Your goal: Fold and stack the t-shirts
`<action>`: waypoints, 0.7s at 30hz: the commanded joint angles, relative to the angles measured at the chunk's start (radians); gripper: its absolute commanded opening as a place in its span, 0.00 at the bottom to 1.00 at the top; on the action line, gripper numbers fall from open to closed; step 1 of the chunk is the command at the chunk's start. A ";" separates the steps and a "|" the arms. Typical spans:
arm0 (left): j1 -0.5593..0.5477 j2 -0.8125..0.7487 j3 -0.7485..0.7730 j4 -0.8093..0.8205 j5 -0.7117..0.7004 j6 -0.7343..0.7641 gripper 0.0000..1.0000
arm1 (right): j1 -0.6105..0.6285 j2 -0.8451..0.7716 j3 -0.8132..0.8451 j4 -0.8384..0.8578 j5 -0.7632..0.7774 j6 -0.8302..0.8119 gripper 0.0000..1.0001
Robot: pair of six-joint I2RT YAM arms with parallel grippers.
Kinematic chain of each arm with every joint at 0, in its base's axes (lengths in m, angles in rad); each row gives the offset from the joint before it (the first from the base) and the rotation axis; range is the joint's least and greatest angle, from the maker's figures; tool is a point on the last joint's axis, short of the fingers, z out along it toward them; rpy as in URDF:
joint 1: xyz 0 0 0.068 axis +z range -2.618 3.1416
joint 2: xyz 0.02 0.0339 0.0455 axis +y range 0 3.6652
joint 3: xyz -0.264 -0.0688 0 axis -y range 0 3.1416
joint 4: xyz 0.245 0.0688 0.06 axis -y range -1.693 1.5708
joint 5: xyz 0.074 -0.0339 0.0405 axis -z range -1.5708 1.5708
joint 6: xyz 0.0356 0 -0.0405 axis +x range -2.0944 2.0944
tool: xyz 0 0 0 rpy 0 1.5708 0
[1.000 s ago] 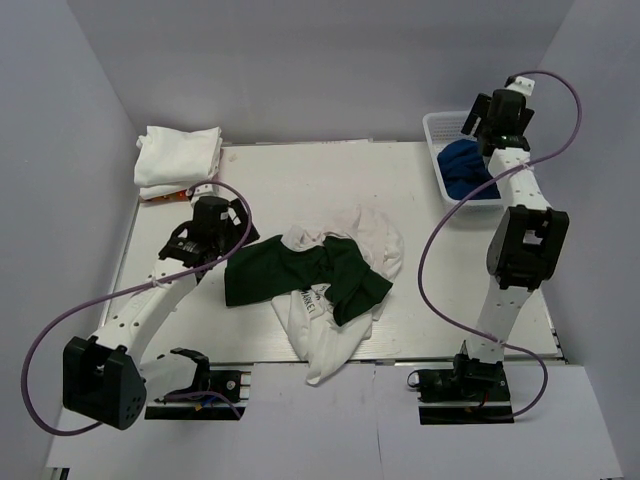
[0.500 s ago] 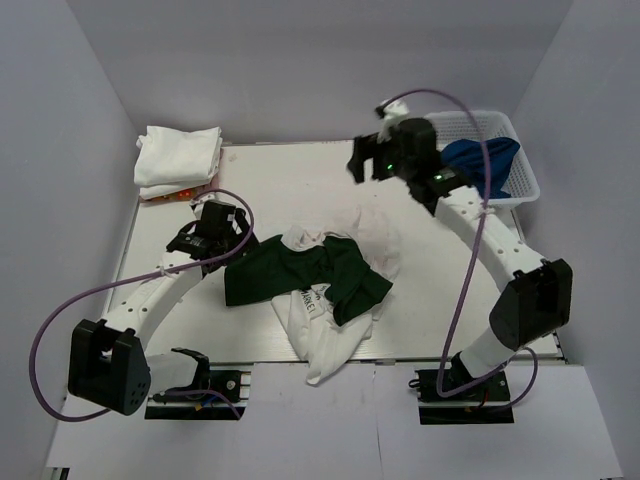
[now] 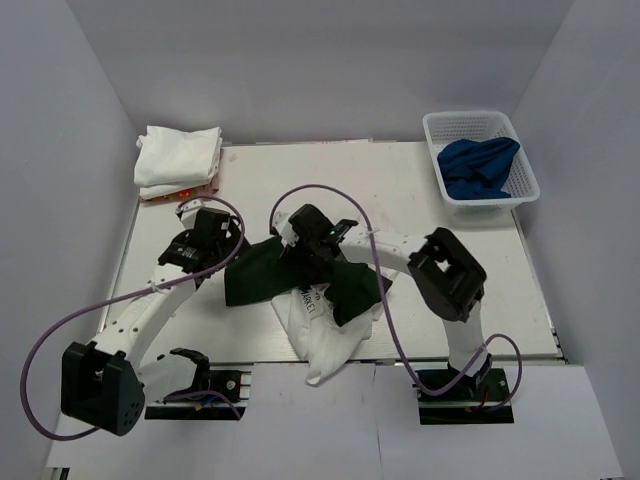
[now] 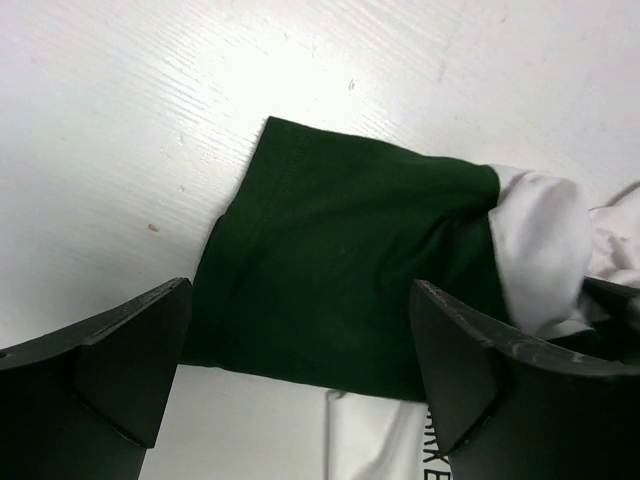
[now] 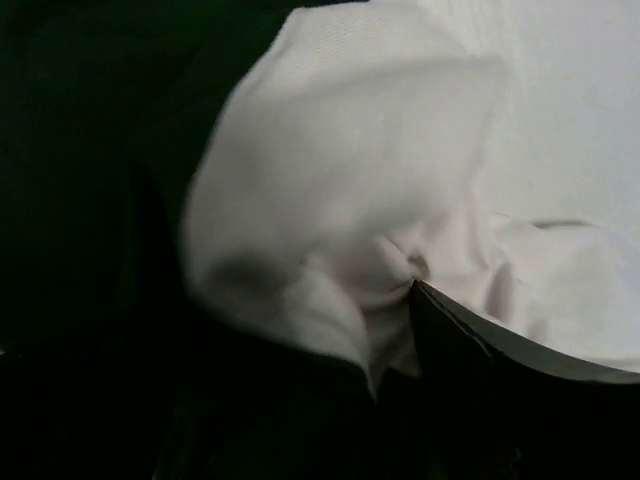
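Observation:
A dark green t-shirt (image 3: 255,275) lies crumpled on top of a white t-shirt with dark lettering (image 3: 325,345) at the table's middle front. My left gripper (image 3: 218,238) is open just above the green shirt's left edge; in the left wrist view (image 4: 300,290) the green cloth (image 4: 350,270) lies between the spread fingers. My right gripper (image 3: 308,250) is down on the pile. In the right wrist view (image 5: 400,300) bunched white cloth (image 5: 350,180) puckers at its fingertip beside the green shirt (image 5: 80,200). A royal blue t-shirt (image 3: 478,165) lies in the basket.
A white lattice basket (image 3: 436,125) stands at the back right. A stack of folded white shirts (image 3: 178,155) sits at the back left corner with something orange under it. Purple cables loop from both arms. Grey walls close in on three sides.
My right arm has swung from the basket at the back right across to the pile in the middle and come down on it. My left gripper has barely moved.

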 commanded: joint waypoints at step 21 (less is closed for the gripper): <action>-0.006 -0.068 -0.018 0.049 -0.023 0.062 1.00 | -0.088 -0.321 -0.046 0.609 0.304 0.132 0.00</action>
